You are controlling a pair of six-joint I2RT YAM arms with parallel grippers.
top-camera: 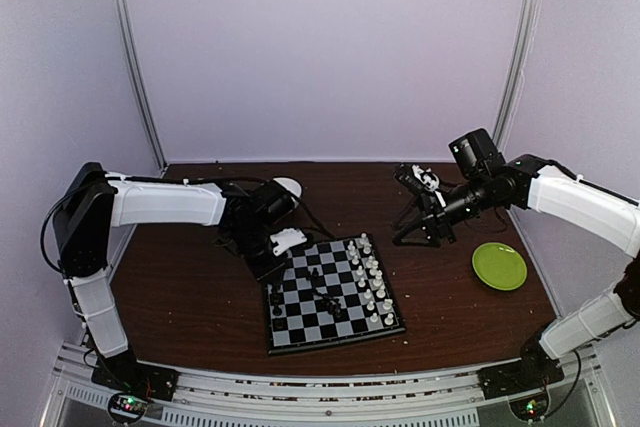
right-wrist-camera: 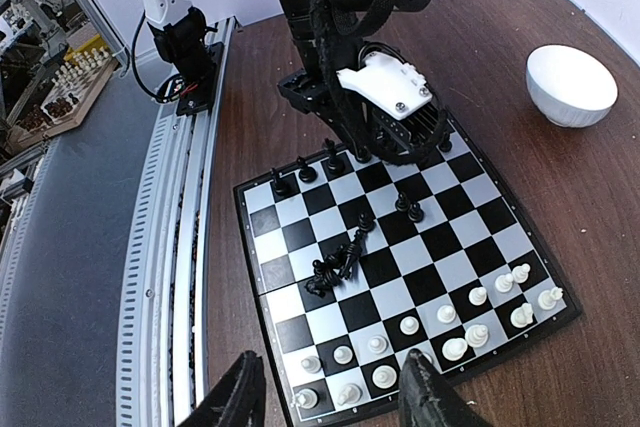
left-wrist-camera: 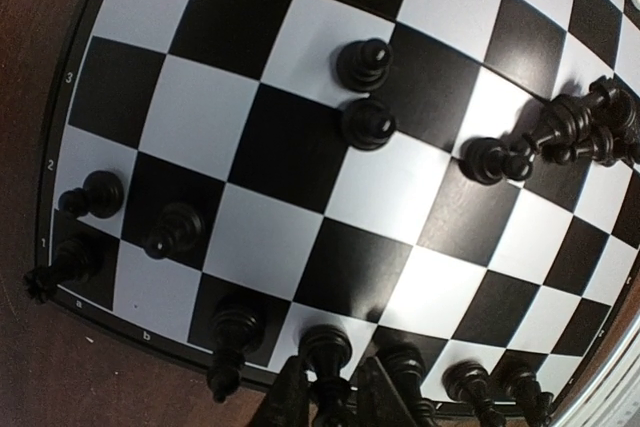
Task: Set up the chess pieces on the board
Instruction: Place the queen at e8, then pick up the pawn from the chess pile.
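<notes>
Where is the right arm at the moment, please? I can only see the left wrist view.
Observer: The right end effector hangs above the table, off the right side of the board, between it and a green plate.
Operator: Is it holding anything?
Observer: No. The right wrist view shows it open, with nothing between the fingers.
Operator: And the white pieces?
Observer: The white pieces sit in roughly two rows along the board edge nearest that arm.
</notes>
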